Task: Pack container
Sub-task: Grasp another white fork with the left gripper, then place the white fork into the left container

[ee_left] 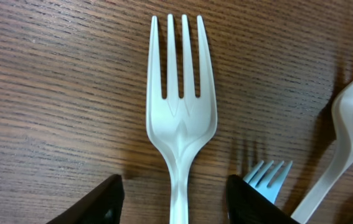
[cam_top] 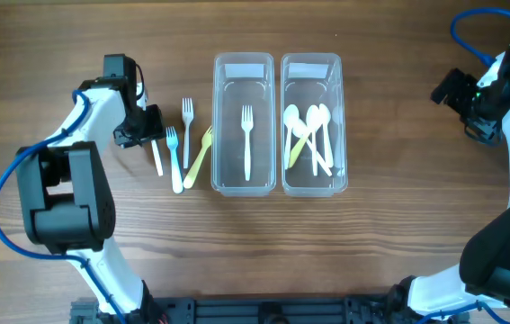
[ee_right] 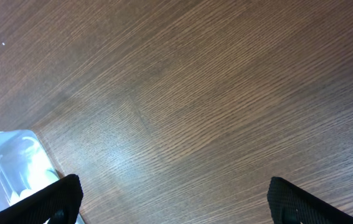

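Two clear containers stand side by side: the left container (cam_top: 244, 123) holds one white fork (cam_top: 246, 139), the right container (cam_top: 312, 123) holds several white and yellow spoons (cam_top: 308, 135). Left of them lie a white fork (cam_top: 156, 155), a blue fork (cam_top: 174, 160), another white fork (cam_top: 187, 120) and a yellow fork (cam_top: 199, 157). My left gripper (cam_top: 142, 126) is open, low over the first white fork; in the left wrist view its fingers (ee_left: 175, 202) straddle that fork's neck (ee_left: 179, 118) without touching. My right gripper (cam_top: 457, 90) is open and empty at the far right.
In the left wrist view the blue fork's tines (ee_left: 268, 177) lie just above the right finger, and a pale fork head (ee_left: 350, 124) lies further right. The right wrist view shows bare wood under the open jaws (ee_right: 175, 199) and a container corner (ee_right: 8, 162).
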